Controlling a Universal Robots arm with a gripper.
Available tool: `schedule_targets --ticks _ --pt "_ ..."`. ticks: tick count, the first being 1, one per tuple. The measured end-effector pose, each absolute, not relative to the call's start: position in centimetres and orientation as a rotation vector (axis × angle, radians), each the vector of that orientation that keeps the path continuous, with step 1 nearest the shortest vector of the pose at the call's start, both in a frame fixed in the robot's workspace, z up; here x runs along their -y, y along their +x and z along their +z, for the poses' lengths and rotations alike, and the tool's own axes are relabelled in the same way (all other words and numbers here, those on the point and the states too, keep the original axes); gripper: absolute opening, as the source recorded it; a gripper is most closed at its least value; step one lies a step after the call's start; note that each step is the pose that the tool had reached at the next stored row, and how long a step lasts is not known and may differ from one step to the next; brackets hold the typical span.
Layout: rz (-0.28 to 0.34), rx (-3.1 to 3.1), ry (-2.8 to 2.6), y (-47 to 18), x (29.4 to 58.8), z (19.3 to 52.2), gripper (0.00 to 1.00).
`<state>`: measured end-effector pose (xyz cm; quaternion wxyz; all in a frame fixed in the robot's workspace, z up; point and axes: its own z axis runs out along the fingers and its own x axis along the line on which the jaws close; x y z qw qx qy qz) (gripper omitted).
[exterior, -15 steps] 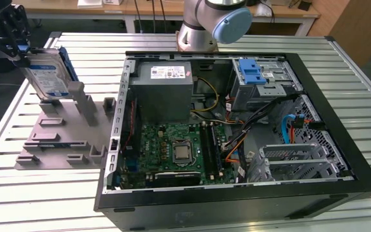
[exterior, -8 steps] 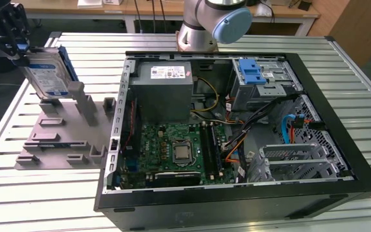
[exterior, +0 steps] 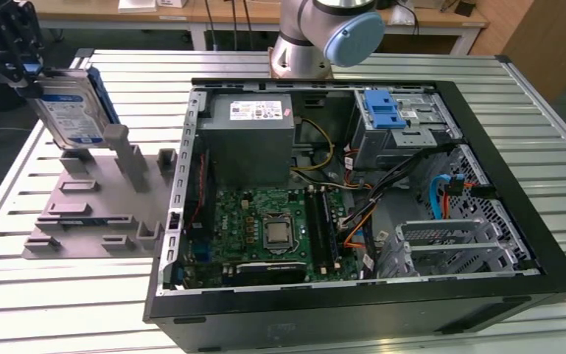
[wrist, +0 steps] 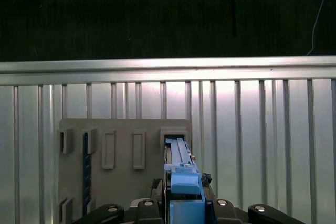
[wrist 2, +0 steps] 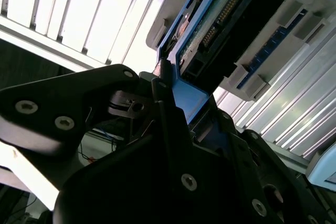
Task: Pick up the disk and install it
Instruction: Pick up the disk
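End effector (exterior: 29, 74) clamps the disk (exterior: 71, 110) on edge over grey stand (exterior: 86, 214), beside computer case (exterior: 362, 317).

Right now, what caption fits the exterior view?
Black gripper clamps the upright silver blue-framed disk at the grey slotted stand, beside an open computer case.

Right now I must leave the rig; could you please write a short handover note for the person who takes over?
Gripper: shut on the disk, at its blue carrier frame.
Disk: upright above the grey stand, at the exterior view's left; whether it is lifted clear of it, I cannot tell.
Done: the disk is grasped.
Left: the disk is not yet in the open computer case beside the stand.
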<state>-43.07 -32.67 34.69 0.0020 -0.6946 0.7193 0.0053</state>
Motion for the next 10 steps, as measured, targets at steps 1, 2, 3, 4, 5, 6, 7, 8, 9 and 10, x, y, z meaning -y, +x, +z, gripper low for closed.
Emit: schedule_targets --ticks 1,2,3,4,5,6,7,8,9,10 --pt "0.017 -2.257 -2.179 -43.08 32.67 34.75 0.36" --pt "0.017 -2.257 -2.179 -43.08 32.67 34.82 0.36" --pt "0.017 -2.257 -2.18 -43.08 32.67 34.89 0.36" --pt "0.017 -2.257 -2.179 -43.08 32.67 34.95 0.36" --pt "0.016 -2.257 -2.179 -43.08 32.67 35.01 0.36" --pt "0.017 -2.257 -2.179 -43.08 32.67 35.07 0.36" --pt "0.017 -2.257 -2.18 -43.08 32.66 35.14 0.36" --pt "0.017 -2.257 -2.18 -43.08 32.66 35.19 0.36" --pt "0.017 -2.257 -2.179 -43.08 32.66 35.25 0.36" --pt "0.017 -2.257 -2.179 -43.08 32.66 35.31 0.36"
